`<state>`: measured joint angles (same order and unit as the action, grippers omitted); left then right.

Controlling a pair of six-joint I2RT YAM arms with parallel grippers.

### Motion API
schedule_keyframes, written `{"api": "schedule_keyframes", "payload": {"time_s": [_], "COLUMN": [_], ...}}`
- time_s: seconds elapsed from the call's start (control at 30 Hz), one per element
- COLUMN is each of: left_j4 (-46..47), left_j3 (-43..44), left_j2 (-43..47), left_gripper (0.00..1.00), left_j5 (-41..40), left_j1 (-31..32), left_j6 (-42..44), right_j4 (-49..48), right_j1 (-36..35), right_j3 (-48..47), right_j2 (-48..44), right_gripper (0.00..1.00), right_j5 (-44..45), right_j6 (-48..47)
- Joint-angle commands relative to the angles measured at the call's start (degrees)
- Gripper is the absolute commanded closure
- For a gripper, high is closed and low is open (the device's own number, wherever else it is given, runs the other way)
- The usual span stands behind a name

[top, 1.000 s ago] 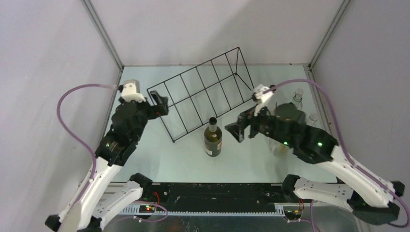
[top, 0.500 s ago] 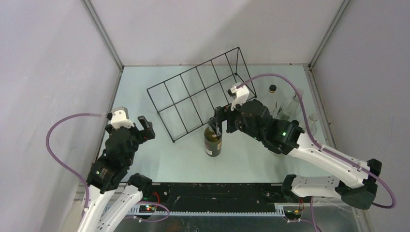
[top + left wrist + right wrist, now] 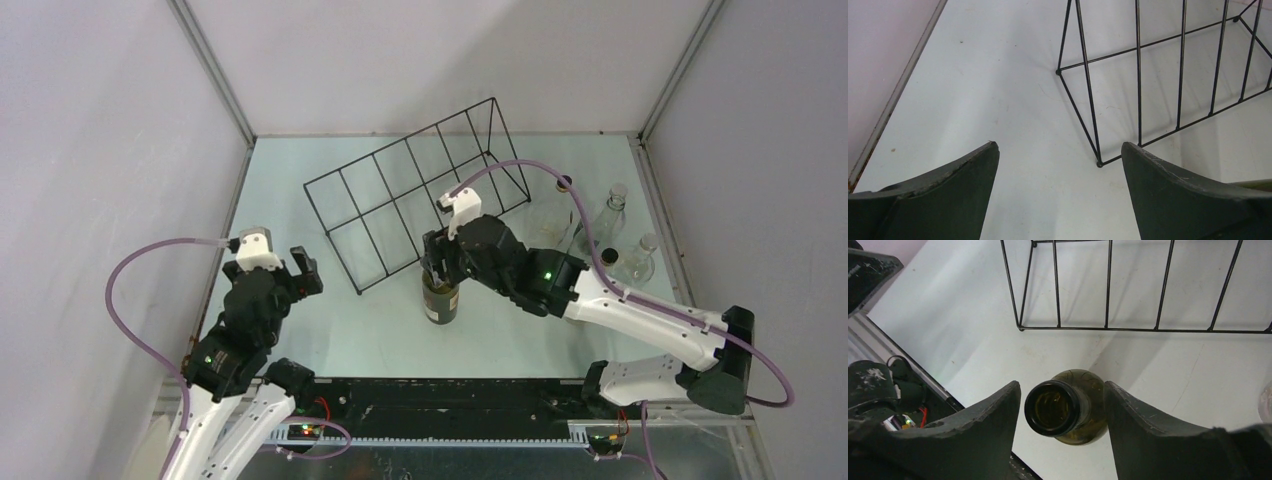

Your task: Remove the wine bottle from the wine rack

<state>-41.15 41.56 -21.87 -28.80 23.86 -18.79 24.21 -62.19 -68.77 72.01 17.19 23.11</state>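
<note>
The wine bottle (image 3: 1055, 407) stands upright on the table (image 3: 330, 320), its long axis vertical, base down and open mouth pointing straight up between the fingers of the right claw (image 3: 1063, 390). That claw is spread, one finger on each side of the neck. The right wrist view shows a thin gap on one side of the rim and a wider one on the other, so nothing is pinched.

The wine rack (image 3: 418, 186) lies just beyond this claw's fingertips with bare table between its nearest wire and the bottle's shoulder. The bottle is beside the rack, not in it.

The top view shows what the wrist views miss: the rack's long axis runs diagonally, and clear glass bottles (image 3: 612, 214) stand behind the right arm.

The left claw (image 3: 1058, 150) is spread wide and holds nothing. The rack's end corner is just ahead of its fingertips.
</note>
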Motion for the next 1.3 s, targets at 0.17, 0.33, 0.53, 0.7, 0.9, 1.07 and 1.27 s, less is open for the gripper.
{"api": "schedule_keyframes", "payload": {"time_s": [0.17, 0.33, 0.53, 0.7, 0.9, 1.07, 1.27], "left_j4": [3.07, 3.23, 3.53, 3.64, 3.75, 3.86, 3.91], "left_j3": [-0.47, -0.74, -0.87, -0.91, -0.96, -1.04, -1.07], "left_j2": [-1.45, -1.1, -1.55, -1.86, -1.78, -1.6, -1.62], "left_gripper": [0.0, 0.0, 0.0, 0.0, 0.0, 0.0, 0.0], "left_j5": [3.23, 3.35, 3.72, 4.06, 4.4, 4.63, 5.06], "left_j1": [-0.38, -0.39, -0.36, -0.36, -0.38, -0.38, -0.33], "left_j6": [2.52, 2.66, 2.92, 3.05, 3.14, 3.23, 3.36], "right_j4": [-1.52, -1.15, 1.54, 6.96, 9.22, 10.15, 9.32], "right_j1": [-3.0, -3.01, -1.82, 2.29, 8.12, 15.99, 23.81], "right_j3": [-2.85, -2.87, -2.9, -2.63, 0.56, 4.48, 6.55], "right_j2": [3.08, 2.67, 1.55, -1.03, -7.47, -12.07, -15.51], "right_gripper": [0.54, 0.73, 0.88, 0.98, 0.99, 0.99, 1.0], "right_j5": [8.58, 10.9, 13.36, 13.19, 13.42, 11.83, 9.6], "right_j6": [-5.81, -6.1, -7.48, -6.69, -6.92, -7.17, -9.09]}}
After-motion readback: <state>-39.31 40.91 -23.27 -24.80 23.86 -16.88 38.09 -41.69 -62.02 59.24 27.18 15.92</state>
